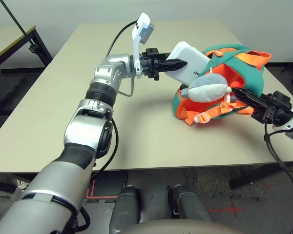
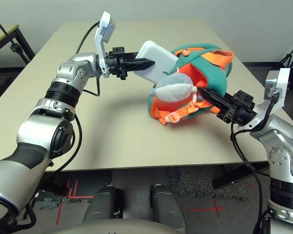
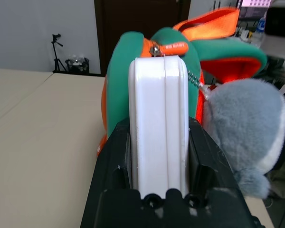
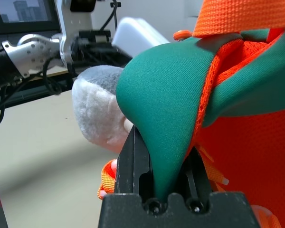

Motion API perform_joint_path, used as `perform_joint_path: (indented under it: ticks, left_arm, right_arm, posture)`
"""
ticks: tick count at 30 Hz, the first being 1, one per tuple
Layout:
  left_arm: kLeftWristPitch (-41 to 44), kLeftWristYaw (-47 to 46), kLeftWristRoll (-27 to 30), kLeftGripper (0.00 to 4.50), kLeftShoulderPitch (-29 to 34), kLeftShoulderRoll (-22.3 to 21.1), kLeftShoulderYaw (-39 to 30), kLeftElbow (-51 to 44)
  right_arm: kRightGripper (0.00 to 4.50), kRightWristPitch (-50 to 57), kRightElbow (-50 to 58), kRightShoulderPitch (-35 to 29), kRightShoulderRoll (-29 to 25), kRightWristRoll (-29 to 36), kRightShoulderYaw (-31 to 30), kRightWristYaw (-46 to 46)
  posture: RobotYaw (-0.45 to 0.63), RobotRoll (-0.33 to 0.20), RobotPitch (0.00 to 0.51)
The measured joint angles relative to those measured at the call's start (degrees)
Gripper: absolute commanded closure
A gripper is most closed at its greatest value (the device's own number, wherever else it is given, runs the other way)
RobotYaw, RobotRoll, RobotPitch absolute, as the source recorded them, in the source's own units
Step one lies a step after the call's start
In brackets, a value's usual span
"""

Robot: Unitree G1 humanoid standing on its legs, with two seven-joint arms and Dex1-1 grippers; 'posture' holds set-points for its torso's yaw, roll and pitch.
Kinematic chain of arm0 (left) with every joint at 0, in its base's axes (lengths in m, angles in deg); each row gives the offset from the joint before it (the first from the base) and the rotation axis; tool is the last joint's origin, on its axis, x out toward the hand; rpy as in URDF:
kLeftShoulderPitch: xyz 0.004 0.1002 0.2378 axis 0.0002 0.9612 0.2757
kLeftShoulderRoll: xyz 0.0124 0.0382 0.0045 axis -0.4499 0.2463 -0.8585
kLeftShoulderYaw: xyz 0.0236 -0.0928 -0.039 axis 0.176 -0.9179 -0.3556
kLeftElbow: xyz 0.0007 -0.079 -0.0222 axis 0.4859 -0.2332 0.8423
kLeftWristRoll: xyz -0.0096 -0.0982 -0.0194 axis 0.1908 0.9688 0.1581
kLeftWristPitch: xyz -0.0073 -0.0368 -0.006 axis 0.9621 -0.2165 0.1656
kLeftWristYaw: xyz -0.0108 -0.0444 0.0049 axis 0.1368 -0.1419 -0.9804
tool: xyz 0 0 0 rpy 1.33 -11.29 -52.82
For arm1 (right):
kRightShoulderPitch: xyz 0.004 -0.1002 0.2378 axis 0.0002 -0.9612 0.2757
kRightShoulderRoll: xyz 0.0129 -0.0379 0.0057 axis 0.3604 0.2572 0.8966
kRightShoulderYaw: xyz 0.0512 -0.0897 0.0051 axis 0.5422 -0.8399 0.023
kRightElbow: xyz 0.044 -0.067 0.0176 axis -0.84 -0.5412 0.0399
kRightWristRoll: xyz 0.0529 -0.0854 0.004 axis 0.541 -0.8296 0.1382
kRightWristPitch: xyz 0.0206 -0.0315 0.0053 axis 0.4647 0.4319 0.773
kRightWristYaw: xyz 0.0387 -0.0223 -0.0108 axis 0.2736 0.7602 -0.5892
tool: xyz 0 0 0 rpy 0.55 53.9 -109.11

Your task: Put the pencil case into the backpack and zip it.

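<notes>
My left gripper (image 1: 178,64) is shut on the white pencil case (image 1: 189,62), holding it in the air with its far end at the backpack's opening. In the left wrist view the case (image 3: 159,128) stands edge-on between the two black fingers (image 3: 113,175). The teal and orange backpack (image 1: 219,78) lies on the table right of centre, its grey plush figure (image 1: 208,88) hanging at the front. From the right, my right gripper (image 1: 238,95) is shut on a teal fold of the backpack (image 4: 166,99), which fills the gap between its fingers.
The beige table (image 1: 63,117) stretches broad and bare to the left and front of the backpack. A second table's corner (image 1: 14,41) stands at the far left. Orange straps (image 1: 205,116) trail from the backpack toward the table's front.
</notes>
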Motion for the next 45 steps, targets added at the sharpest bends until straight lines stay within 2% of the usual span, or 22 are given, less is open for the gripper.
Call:
perform_joint_path:
  ticks: [9,17,18,32,35,38,45]
  left_arm:
    - [-3.03,-3.26,-2.52,3.1,2.51,2.05,0.6,0.0]
    - [-1.34,-5.68,-2.58,0.22,4.02,2.13,0.49,-2.47]
    - [-0.42,-5.47,-2.51,0.0,4.57,1.88,0.49,-3.32]
    - [14.07,-4.81,2.28,0.0,10.56,-7.83,-0.78,-25.67]
    - [16.34,-5.33,3.34,0.0,11.89,-8.63,-0.78,-29.15]
    - [17.77,-6.18,4.34,0.63,12.33,-8.96,-0.78,-30.84]
    - [18.71,-7.41,5.28,3.33,13.5,-8.94,-0.48,-31.68]
  right_arm:
    - [4.44,0.27,-0.01,0.81,0.0,-0.04,-0.41,0.0]
    - [4.44,0.38,-0.08,1.48,0.02,-0.08,-1.81,0.0]
    - [4.44,0.39,-0.1,1.56,0.01,-0.08,-1.86,0.0]
    - [4.44,0.44,-1.79,2.76,-0.02,-0.15,-2.5,-0.54]
    - [4.44,0.46,-1.89,3.0,-0.02,-0.17,-2.61,-0.54]
    - [4.44,0.52,-1.92,3.14,-0.02,-0.2,-2.81,-0.54]
    - [4.44,0.72,-1.95,3.41,-0.02,-0.22,-3.15,-0.54]
  posture:
    - [-0.01,0.0,0.028]
    - [0.0,0.0,0.034]
    - [0.0,0.0,0.035]
    - [0.03,0.0,0.048]
    - [0.03,0.0,0.05]
    - [0.04,0.0,0.051]
    - [0.02,0.0,0.053]
